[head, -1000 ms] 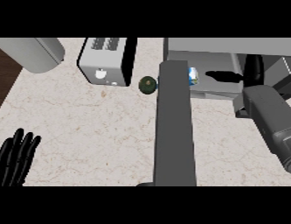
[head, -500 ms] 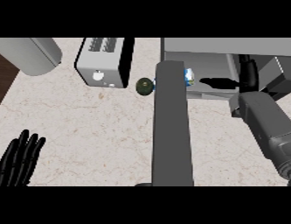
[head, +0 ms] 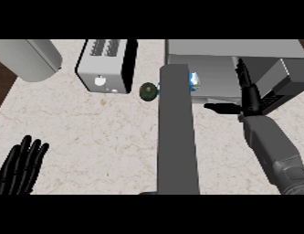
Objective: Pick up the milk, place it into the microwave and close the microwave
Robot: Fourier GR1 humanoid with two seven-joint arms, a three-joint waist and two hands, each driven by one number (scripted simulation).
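Grey and open, the microwave [head: 235, 59] sits at the far right of the pale stone counter [head: 100, 137], and its door [head: 178, 132] swings out toward you as a long grey slab that splits your view. That door stands in the way: it hides most of the milk [head: 194, 82], so you only see a blue-and-white sliver of the carton just right of the door's far end, at the front left corner of the microwave's opening. You cannot tell from here whether it is upright or tipped.

Your right hand [head: 248, 98] is at the microwave's opening, to the right of the milk and apart from it. Its fingers are stretched straight toward the back of the microwave, the thumb pointing left, and it has hold of nothing. Your left hand [head: 21, 167] rests well left of the microwave, near the counter's front left corner, fingers straight and spread, also empty.

Just left of the door's far end lies one dark green rounded object [head: 148, 91]. Left of that stands one toaster [head: 107, 66]. Farther left again, at the counter's back edge, is one large grey cylinder [head: 26, 57].
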